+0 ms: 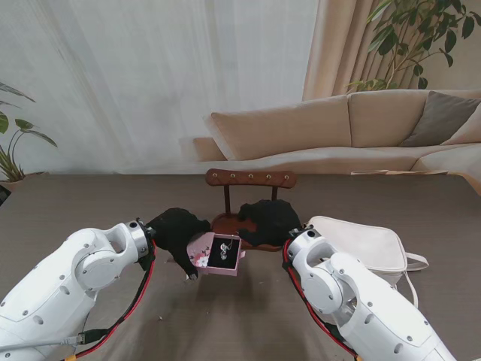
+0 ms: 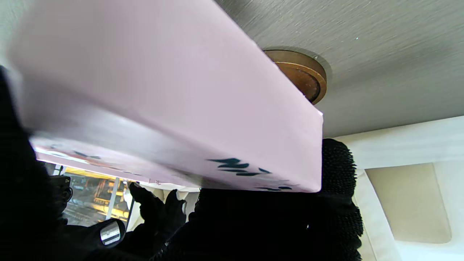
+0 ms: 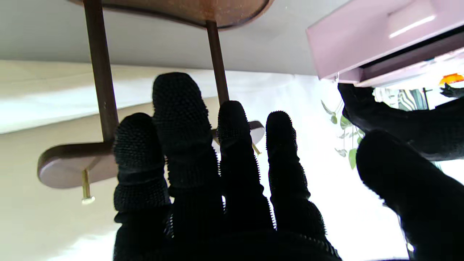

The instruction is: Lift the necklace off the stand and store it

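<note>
A: Nearest to me, what do the arms look like?

B: Two glossy white rounded arms rise from the near corners, each ending in a black knitted glove with a nubbly texture.

A: And the left hand [image 1: 179,229]?

B: It grips a small pink jewellery box [image 1: 216,253], holding it up off the desk [image 1: 90,203]. The box is square, smooth-sided, with a flower print on its hinged lid, which stands open. In the left wrist view the box's pale pink underside fills most of the picture, with dark printed leaves along one edge.

A: Where is the necklace [image 1: 223,249]?

B: Inside the box, a small silvery glint lying on the dark lining. Its links are too small to make out.

A: The right hand [image 1: 268,220]?

B: It holds nothing. The right wrist view shows its fingers [image 3: 177,119] spread and straight, just in front of the stand's two thin dark posts.

A: Describe the stand.

B: The necklace stand [image 1: 250,178] is brown wood: a rounded oval base, two slim uprights, and a curved crossbar with a row of small brass pegs. It sits just beyond both hands.

A: Anything else?

B: A cream leather handbag [image 1: 366,247] lies flat on the grey-brown, finely grained desk to the right of the stand. Farther off are a beige sofa [image 1: 353,124] and sheer white curtains [image 1: 150,75].
</note>
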Robot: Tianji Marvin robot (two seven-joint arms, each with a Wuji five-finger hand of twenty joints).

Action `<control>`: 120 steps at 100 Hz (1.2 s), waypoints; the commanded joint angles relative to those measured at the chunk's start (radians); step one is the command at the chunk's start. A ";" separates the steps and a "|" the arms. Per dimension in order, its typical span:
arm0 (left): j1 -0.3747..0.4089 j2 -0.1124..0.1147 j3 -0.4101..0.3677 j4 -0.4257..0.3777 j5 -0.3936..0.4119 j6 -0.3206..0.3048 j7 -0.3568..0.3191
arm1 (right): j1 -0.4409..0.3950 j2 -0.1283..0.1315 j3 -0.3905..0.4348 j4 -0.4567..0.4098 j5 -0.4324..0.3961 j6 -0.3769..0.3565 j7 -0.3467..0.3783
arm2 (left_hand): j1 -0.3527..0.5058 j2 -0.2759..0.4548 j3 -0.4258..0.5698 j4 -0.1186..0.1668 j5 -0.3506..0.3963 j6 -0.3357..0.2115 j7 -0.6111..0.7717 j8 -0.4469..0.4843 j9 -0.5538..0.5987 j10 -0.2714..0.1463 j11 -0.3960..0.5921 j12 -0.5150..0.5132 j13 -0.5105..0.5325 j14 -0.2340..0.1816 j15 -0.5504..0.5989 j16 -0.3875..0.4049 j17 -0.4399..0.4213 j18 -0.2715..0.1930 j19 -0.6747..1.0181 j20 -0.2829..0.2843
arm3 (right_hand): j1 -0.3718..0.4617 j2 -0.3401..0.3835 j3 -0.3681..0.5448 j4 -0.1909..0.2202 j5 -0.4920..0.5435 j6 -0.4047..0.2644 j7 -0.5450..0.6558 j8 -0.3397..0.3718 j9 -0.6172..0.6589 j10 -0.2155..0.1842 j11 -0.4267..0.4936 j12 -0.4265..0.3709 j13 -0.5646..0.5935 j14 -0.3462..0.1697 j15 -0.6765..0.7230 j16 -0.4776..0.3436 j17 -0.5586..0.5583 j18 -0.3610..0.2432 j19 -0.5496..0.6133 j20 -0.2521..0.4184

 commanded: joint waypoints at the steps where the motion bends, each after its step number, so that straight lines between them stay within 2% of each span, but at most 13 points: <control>1: 0.003 -0.001 -0.004 -0.015 0.002 -0.004 -0.019 | 0.012 0.000 -0.010 0.012 0.019 -0.001 0.038 | 0.493 0.109 0.568 0.020 0.114 -0.197 0.607 0.041 0.098 -0.128 0.104 0.056 0.068 -0.021 0.181 0.077 0.021 -0.083 0.086 0.033 | -0.039 0.051 -0.061 0.006 -0.013 0.004 0.006 0.017 -0.035 0.018 0.014 0.005 -0.022 0.015 -0.013 -0.009 -0.050 0.004 -0.001 0.026; 17: 0.003 -0.002 -0.001 -0.022 0.002 -0.007 -0.017 | 0.041 0.001 -0.046 0.033 0.064 0.020 0.092 | 0.494 0.109 0.568 0.020 0.114 -0.197 0.607 0.041 0.098 -0.129 0.104 0.056 0.068 -0.021 0.181 0.077 0.021 -0.083 0.086 0.033 | -0.085 0.126 -0.165 0.008 0.013 -0.008 0.001 0.044 -0.060 0.018 0.007 0.004 -0.051 0.021 -0.038 -0.005 -0.070 0.004 -0.015 0.028; 24: 0.002 -0.003 0.001 -0.024 0.002 -0.009 -0.016 | 0.050 0.001 -0.060 0.041 0.085 0.024 0.107 | 0.494 0.109 0.568 0.020 0.114 -0.197 0.606 0.040 0.098 -0.128 0.104 0.055 0.068 -0.020 0.181 0.077 0.021 -0.082 0.086 0.033 | -0.096 0.150 -0.179 0.009 0.036 -0.013 0.006 0.055 -0.065 0.016 0.007 0.004 -0.056 0.017 -0.042 -0.004 -0.074 0.003 -0.017 0.029; 39: 0.002 -0.002 0.001 -0.026 0.002 -0.011 -0.018 | 0.043 -0.005 -0.063 0.042 0.121 0.024 0.101 | 0.494 0.109 0.568 0.020 0.114 -0.197 0.607 0.041 0.099 -0.126 0.103 0.055 0.068 -0.021 0.181 0.076 0.021 -0.081 0.086 0.033 | -0.085 0.169 -0.157 0.013 0.148 -0.027 0.066 0.118 -0.048 0.020 0.018 0.006 -0.048 0.026 -0.040 0.000 -0.073 0.009 -0.018 0.033; 40: 0.002 -0.002 0.001 -0.026 0.002 -0.010 -0.018 | 0.042 -0.005 -0.062 0.041 0.121 0.023 0.100 | 0.494 0.109 0.568 0.020 0.114 -0.197 0.607 0.041 0.099 -0.126 0.103 0.055 0.068 -0.021 0.181 0.076 0.021 -0.081 0.086 0.033 | -0.083 0.168 -0.149 0.008 0.158 -0.028 0.059 0.156 -0.046 0.020 0.018 0.006 -0.046 0.026 -0.039 0.001 -0.072 0.009 -0.018 0.034; 42: 0.003 -0.002 0.001 -0.027 0.002 -0.010 -0.019 | 0.039 -0.005 -0.060 0.039 0.122 0.023 0.097 | 0.493 0.110 0.567 0.019 0.114 -0.197 0.607 0.041 0.098 -0.127 0.103 0.055 0.068 -0.021 0.181 0.076 0.021 -0.081 0.086 0.033 | -0.078 0.166 -0.140 0.006 0.171 -0.027 0.057 0.186 -0.041 0.020 0.020 0.006 -0.041 0.024 -0.038 0.002 -0.070 0.010 -0.017 0.036; 52: 0.004 -0.002 -0.001 -0.027 0.002 -0.007 -0.021 | 0.024 -0.007 -0.048 0.027 0.119 0.015 0.079 | 0.494 0.111 0.567 0.020 0.114 -0.198 0.607 0.041 0.098 -0.127 0.103 0.055 0.068 -0.022 0.181 0.076 0.021 -0.081 0.086 0.033 | -0.062 0.156 -0.102 0.001 0.211 -0.020 0.100 0.235 -0.020 0.019 0.027 0.007 -0.022 0.019 -0.032 0.001 -0.059 0.012 -0.012 0.035; 72: 0.000 -0.002 0.004 -0.012 0.000 0.001 -0.019 | -0.006 -0.010 -0.023 -0.008 0.133 -0.006 0.063 | 0.494 0.111 0.566 0.020 0.114 -0.198 0.608 0.041 0.098 -0.128 0.103 0.055 0.067 -0.022 0.181 0.077 0.020 -0.083 0.085 0.033 | -0.025 0.137 -0.056 -0.009 0.250 -0.030 0.129 0.269 0.002 0.019 0.035 0.009 0.002 0.018 -0.022 0.003 -0.049 0.016 -0.007 0.031; 90: -0.002 -0.001 0.007 -0.003 -0.001 0.004 -0.020 | -0.023 -0.013 -0.014 -0.027 0.189 -0.011 0.075 | 0.493 0.112 0.565 0.020 0.113 -0.197 0.607 0.041 0.097 -0.127 0.103 0.055 0.067 -0.022 0.181 0.077 0.020 -0.081 0.084 0.034 | -0.009 0.134 -0.046 -0.017 0.248 -0.033 0.122 0.280 0.001 0.022 0.036 0.010 0.002 0.023 -0.017 0.005 -0.054 0.017 -0.005 0.029; 120: 0.003 0.000 -0.002 -0.010 -0.002 0.005 -0.029 | -0.028 -0.015 -0.017 -0.028 0.221 -0.009 0.086 | 0.494 0.112 0.564 0.020 0.112 -0.198 0.607 0.042 0.098 -0.127 0.103 0.056 0.067 -0.023 0.180 0.076 0.020 -0.084 0.084 0.034 | -0.004 0.133 -0.045 -0.023 0.235 -0.044 0.099 0.287 -0.001 0.025 0.035 0.011 0.000 0.032 -0.008 0.007 -0.056 0.022 -0.003 0.027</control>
